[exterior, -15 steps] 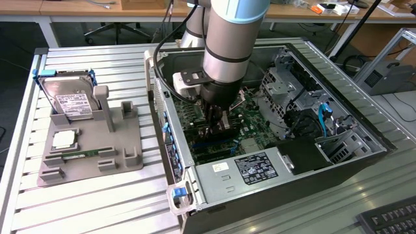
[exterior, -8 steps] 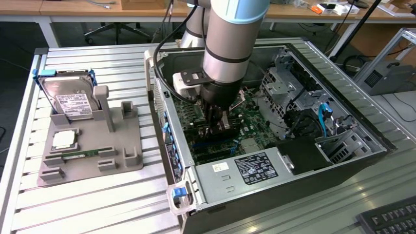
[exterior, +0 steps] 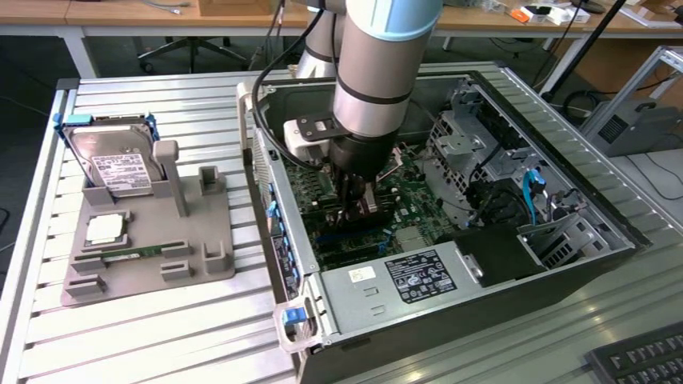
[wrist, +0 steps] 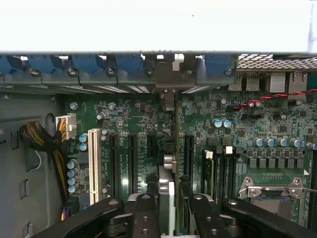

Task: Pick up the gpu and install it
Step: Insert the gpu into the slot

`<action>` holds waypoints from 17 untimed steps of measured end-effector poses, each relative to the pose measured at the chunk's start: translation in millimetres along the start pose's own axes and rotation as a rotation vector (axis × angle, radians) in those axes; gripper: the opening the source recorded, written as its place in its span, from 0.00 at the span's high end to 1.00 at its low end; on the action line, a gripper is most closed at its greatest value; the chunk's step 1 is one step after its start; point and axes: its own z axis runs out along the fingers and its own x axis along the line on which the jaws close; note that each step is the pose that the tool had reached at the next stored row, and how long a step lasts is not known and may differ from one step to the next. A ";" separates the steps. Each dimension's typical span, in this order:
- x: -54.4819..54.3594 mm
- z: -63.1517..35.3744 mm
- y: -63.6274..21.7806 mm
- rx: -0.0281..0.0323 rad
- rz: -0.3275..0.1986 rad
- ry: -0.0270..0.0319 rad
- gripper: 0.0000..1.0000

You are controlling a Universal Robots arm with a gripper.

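So the claw [wrist: 171, 206] is clamped on the gpu [wrist: 177, 148], holding it edge-on over the motherboard [wrist: 133, 119] slots inside the case [exterior: 449, 280]. Risk as I see it: a slight tilt or offset jams the card's edge beside the slot, and pushing could bend it.

Open computer case [exterior: 449, 272] on a slatted metal table [exterior: 139, 336], side panel off, green motherboard [wrist: 129, 124] exposed; white expansion slot [wrist: 93, 158] beside black slots; empty processor socket [wrist: 272, 196] at 4 o'clock in the wrist view. Grey parts holder [exterior: 149, 240] at 9 o'clock of the case, carrying a hard drive [exterior: 120, 170] upright, a processor chip [exterior: 105, 230] and a memory stick [exterior: 123, 256]. Keyboard [exterior: 641, 360] at 5 o'clock of the exterior view.
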 end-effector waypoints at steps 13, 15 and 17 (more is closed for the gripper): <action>-14.8 -33.1 -0.4 -0.0007 -0.007 0.0387 0.67; -17.3 -35.6 -0.4 -0.0009 -0.008 0.0499 0.74; -17.7 -36.0 -0.5 -0.0009 -0.009 0.0534 0.87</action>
